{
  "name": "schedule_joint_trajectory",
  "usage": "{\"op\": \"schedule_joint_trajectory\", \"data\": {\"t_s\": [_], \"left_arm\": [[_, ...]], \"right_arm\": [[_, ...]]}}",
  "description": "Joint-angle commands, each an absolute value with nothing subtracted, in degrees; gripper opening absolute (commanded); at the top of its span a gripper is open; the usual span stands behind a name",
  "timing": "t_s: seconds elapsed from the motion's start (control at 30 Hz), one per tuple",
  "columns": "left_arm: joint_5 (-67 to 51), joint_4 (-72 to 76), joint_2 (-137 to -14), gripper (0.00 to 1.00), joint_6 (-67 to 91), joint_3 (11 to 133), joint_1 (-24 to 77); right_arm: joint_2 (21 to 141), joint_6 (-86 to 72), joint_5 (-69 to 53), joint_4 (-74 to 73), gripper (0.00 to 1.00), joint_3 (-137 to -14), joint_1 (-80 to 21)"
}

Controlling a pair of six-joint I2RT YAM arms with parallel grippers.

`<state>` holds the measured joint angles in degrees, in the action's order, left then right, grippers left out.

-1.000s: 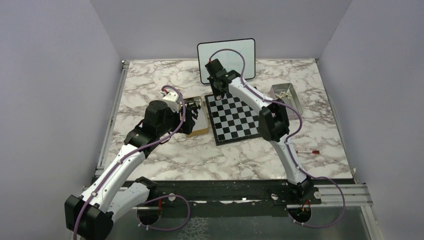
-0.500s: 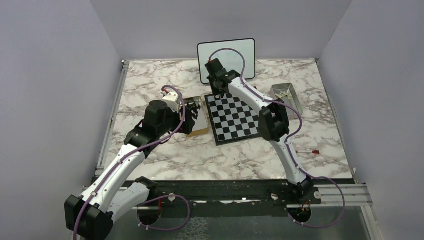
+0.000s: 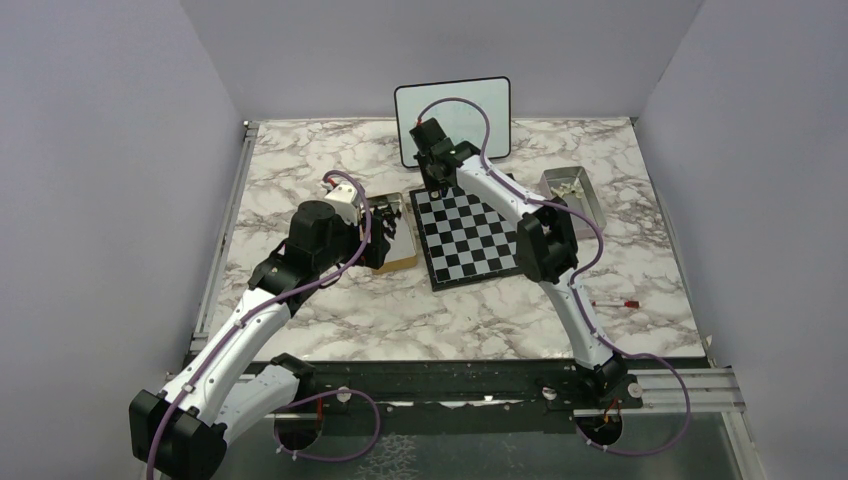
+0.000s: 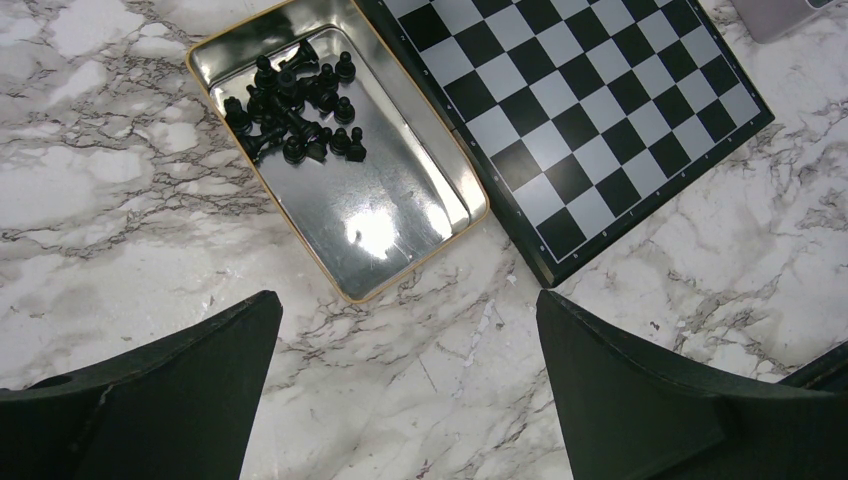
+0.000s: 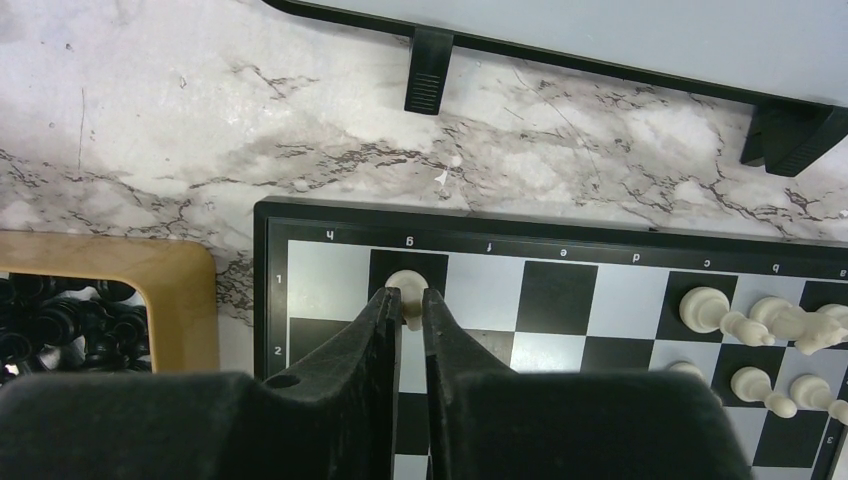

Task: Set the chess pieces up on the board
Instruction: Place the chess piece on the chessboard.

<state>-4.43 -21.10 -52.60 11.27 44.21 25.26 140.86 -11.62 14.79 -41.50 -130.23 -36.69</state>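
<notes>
Right gripper (image 5: 410, 297) straddled white chess piece (image 5: 403, 282) on board (image 5: 545, 290) edge square; clamped or released unclear. Best: open wider, retreat vertically.

The top external camera sat high behind the arm bases, looking down and forward over the whole marble table (image 3: 330, 300) to the whiteboard (image 3: 452, 118) at the far edge, so everything showed small. The left wrist camera faced down at a slant from well above the table, the left claw (image 4: 405, 300) framing its lower corners; it took in the tin (image 4: 370, 220) and the chessboard (image 4: 600, 110) beside it. The right wrist camera sat low and close at the board's far corner, facing the whiteboard's feet, the right claw (image 5: 410, 300) at bottom centre. All three views shared the tin and the chessboard edge beside it.
</notes>
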Motion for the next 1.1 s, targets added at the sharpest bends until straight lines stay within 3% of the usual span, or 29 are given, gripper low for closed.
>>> {"op": "schedule_joint_trajectory", "data": {"t_s": [0.0,0.43,0.73,1.07], "left_arm": [[-4.11,-21.09,-51.77,0.99,10.55,44.29,25.49],[-4.19,-21.09,-51.46,0.99,10.64,44.12,25.49],[-4.72,-21.08,-51.51,0.99,10.81,44.12,25.49],[-4.79,-21.02,-51.33,0.99,10.85,44.12,25.49]], "right_arm": [[142.34,-12.04,15.38,-40.4,0.2,-130.64,-36.98],[137.89,-11.33,14.55,-41.31,0.39,-132.95,-36.99],[128.17,-10.14,20.11,-38.55,0.39,-121.4,-36.37],[116.21,-8.78,20.84,-36.68,0.36,-108.5,-28.89]]}}
